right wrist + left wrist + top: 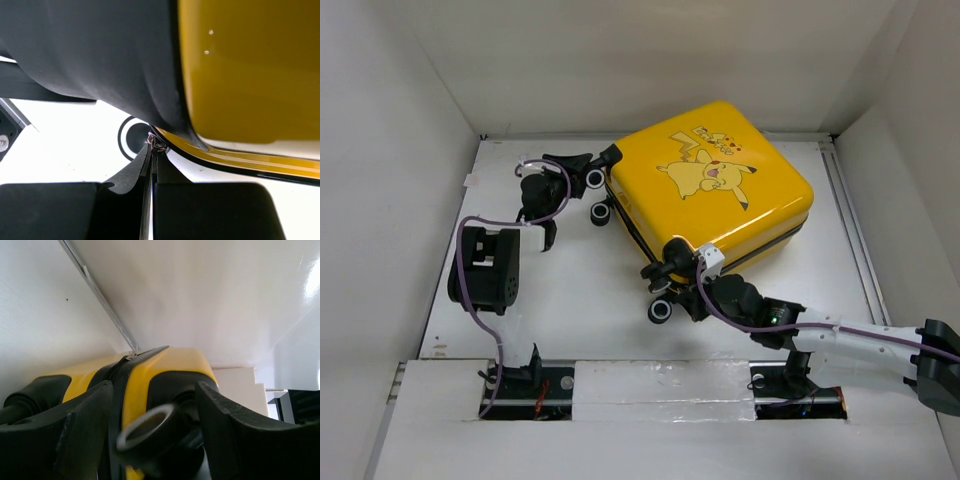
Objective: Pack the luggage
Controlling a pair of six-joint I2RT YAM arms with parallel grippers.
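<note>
Two grippers at luggage: left gripper spread around a wheel; right gripper clenched, pinching something small at the zip band.

Luggage lies flat on the tabletop, right of centre toward the back, rotated so one corner points at the rear wall; its wheels run along the near-left edge. Left gripper sits at the luggage's far-left corner, one finger either side of a wheel, touching or not unclear. Left arm stands left of the luggage. Right gripper is at the near corner, against the zip band, between two wheels. Right arm reaches in from the near right, low over the tabletop.
</note>
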